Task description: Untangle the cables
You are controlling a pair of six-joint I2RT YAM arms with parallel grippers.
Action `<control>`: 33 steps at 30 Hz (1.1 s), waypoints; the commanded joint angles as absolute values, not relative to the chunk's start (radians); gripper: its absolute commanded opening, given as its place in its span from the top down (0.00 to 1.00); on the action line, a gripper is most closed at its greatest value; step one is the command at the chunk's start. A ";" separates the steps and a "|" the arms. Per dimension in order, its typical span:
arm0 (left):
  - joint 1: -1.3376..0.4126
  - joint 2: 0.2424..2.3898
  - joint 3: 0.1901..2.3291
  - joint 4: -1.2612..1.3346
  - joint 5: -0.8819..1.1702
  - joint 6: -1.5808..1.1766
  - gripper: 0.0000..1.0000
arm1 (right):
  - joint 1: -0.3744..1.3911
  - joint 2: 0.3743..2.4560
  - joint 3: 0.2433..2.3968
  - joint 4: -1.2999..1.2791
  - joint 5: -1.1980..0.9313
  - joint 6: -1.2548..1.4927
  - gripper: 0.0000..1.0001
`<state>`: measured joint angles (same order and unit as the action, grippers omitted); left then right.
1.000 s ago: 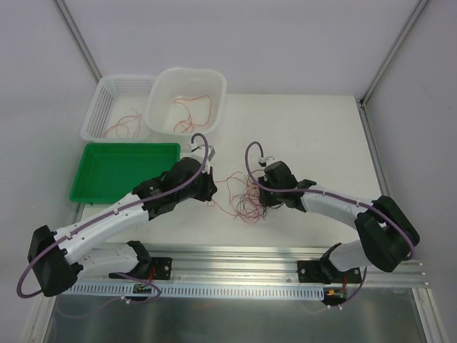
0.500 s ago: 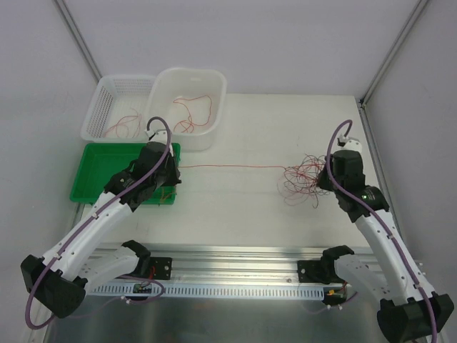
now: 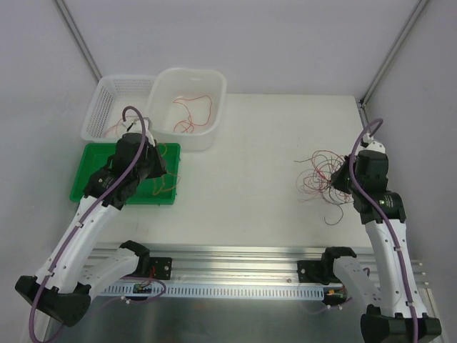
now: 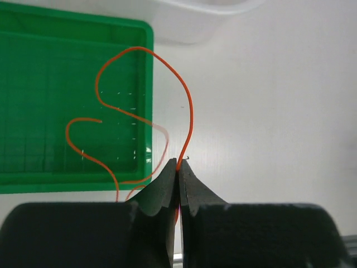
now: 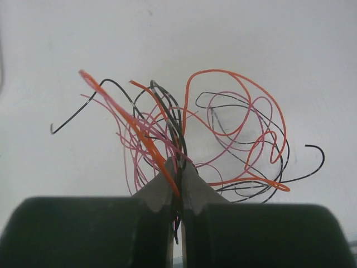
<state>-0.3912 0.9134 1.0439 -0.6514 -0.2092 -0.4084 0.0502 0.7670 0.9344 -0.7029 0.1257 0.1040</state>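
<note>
The cables are split in two. A single orange cable [image 4: 189, 106] curls up from my left gripper [image 4: 178, 167], which is shut on it over the right edge of the green tray [image 4: 50, 84]. From above, that cable [image 3: 167, 187] hangs by the left gripper [image 3: 160, 171] into the tray. The rest is a loose tangle of red, orange, pink and black cables [image 5: 234, 123], pinched in my shut right gripper [image 5: 177, 164]. The tangle [image 3: 320, 176] sits at the table's right, just left of the right gripper [image 3: 343, 180].
A white mesh basket [image 3: 100, 107] and a white tub [image 3: 161, 93] stand at the back left, each with thin red wires inside. The green tray [image 3: 93, 168] lies in front of them. A metal rail [image 3: 235, 264] runs along the near edge.
Both grippers left the middle and pulled apart. One orange cable stretched taut between them, then came free of the tangle and now hangs from the left gripper. The right gripper shut on the tangle and carried it right.
</note>
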 commanded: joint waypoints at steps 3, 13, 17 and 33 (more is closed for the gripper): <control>-0.388 0.923 1.241 -0.655 -0.036 -0.377 1.00 | 0.057 0.839 0.858 -0.621 -0.146 0.118 0.99; -0.388 1.069 1.541 -0.653 0.107 -0.359 1.00 | 0.290 1.029 0.706 -0.482 -0.166 0.158 0.77; -0.388 1.166 1.695 -0.638 0.063 -0.333 1.00 | 0.368 1.075 0.703 -0.445 -0.163 0.166 0.52; -0.325 1.704 1.991 -0.315 -0.092 -0.152 1.00 | 0.554 0.853 0.775 -0.558 -0.094 0.120 0.00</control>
